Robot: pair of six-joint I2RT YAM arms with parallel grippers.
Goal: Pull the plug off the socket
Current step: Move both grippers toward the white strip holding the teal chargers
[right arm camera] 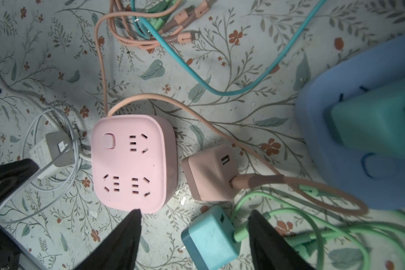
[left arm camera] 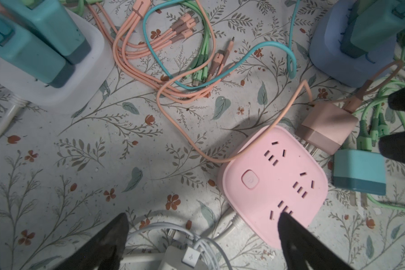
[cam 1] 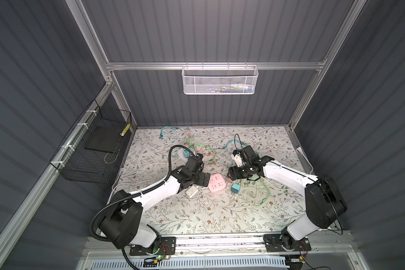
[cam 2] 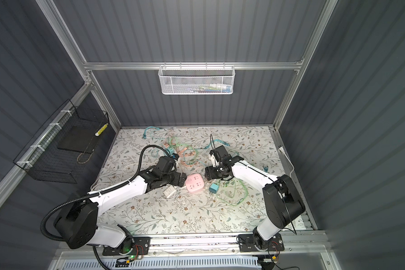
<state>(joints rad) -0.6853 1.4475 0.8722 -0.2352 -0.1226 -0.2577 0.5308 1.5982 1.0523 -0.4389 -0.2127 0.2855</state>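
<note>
Socket [right arm camera: 133, 163]: pink square block with rounded corners, lying flat and face up on the table [right arm camera: 45, 46]. The face carries one button and three sets of slots, all empty.

Plug [right arm camera: 211, 173]: dusty pink cube, out of the socket, lying on its side just beside it with its prongs towards the socket's edge. A matching cable [right arm camera: 255, 181] sits in one rear port.

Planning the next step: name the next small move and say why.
Probably lift the right end effector clear: the pink socket has every slot bare, and the pink plug lies loose beside it, beyond the open jaws.
</note>
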